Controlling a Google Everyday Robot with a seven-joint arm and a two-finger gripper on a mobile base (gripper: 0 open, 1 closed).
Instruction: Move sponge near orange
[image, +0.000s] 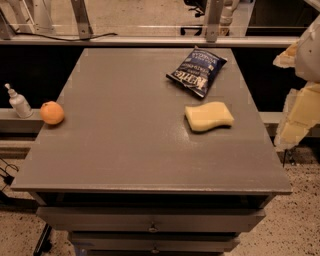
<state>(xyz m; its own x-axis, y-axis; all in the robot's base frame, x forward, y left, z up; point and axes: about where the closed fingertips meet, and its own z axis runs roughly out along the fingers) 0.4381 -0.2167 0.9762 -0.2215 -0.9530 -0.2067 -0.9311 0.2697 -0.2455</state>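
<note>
The pale yellow sponge (209, 116) lies flat on the right half of the grey table top (125, 150). The orange (52, 112) sits at the table's far left edge, well apart from the sponge. My gripper (296, 117) hangs at the right edge of the view, off the table's right side, to the right of the sponge and not touching it. It holds nothing that I can see.
A dark blue chip bag (197, 70) lies behind the sponge near the table's back right. A small white pump bottle (18, 101) stands on a ledge left of the orange. Drawers (150, 220) run below the table's front edge.
</note>
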